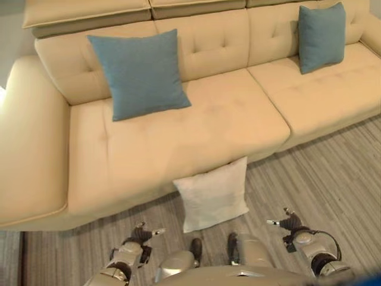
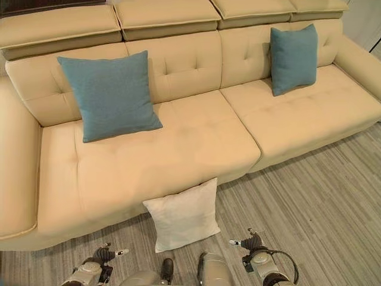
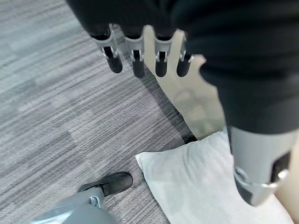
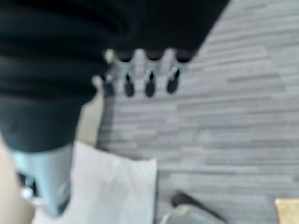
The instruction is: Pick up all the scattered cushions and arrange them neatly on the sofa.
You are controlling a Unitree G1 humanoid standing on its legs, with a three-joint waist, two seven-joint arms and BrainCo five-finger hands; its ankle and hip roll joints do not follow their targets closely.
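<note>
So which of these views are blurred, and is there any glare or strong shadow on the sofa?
Right wrist view: soft throughout, the right hand and white cushion smeared. Left wrist view: crisp on the left hand and floor. Both eye views: even light on the sofa, no glare, only faint shadow beneath the blue cushions.

Cream sofa (image 1: 196, 128) is spanning the view from 9 o'clock to 3 o'clock, its tufted backrest (image 1: 214, 42) running along 12 o'clock with raised headrest sections (image 1: 89, 15) sitting on top. A wide padded armrest (image 1: 30, 143) is closing off the 9 o'clock end. Seat is dividing into two cushioned sections, seam falling near 1 o'clock. Grey striped carpet (image 1: 333, 173) is covering the floor from 3 o'clock round to 6 o'clock. Lighting is falling soft and even.
</note>
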